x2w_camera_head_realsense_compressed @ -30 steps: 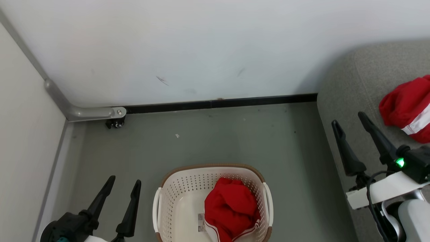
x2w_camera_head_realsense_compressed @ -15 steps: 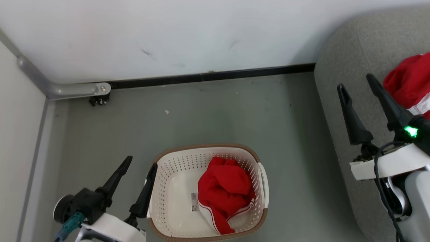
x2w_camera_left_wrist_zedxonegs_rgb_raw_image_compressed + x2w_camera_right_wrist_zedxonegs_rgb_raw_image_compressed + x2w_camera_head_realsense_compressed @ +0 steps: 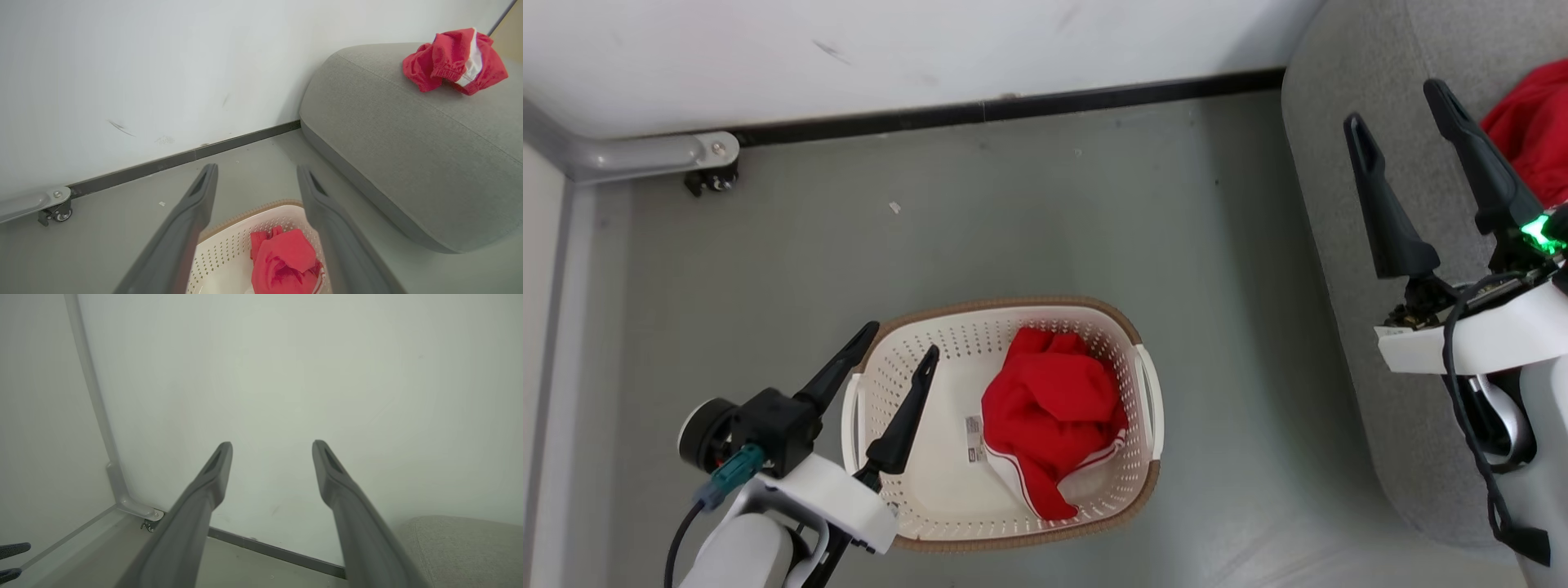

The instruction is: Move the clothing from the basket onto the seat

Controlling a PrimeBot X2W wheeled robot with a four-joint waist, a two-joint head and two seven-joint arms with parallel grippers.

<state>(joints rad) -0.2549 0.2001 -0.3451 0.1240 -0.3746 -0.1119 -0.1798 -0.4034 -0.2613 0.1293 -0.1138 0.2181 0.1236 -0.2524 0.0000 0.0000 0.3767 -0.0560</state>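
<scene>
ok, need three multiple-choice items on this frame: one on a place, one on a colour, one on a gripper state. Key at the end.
1. Where does the red garment that is out of the basket lie?
A) under the basket
B) on the grey sofa
C) over the basket's handle

2. What colour is the basket's woven rim?
A) brown
B) blue
C) black

3. How does the left gripper stand?
A) shut on the basket's handle
B) shut on red cloth
C) open, holding nothing

Key:
1 B: in the left wrist view it lies crumpled on top of the sofa.
2 A: a brown band runs round the cream basket's top edge.
3 C: its two fingers are spread apart above the basket's left side, with nothing gripped.
</scene>
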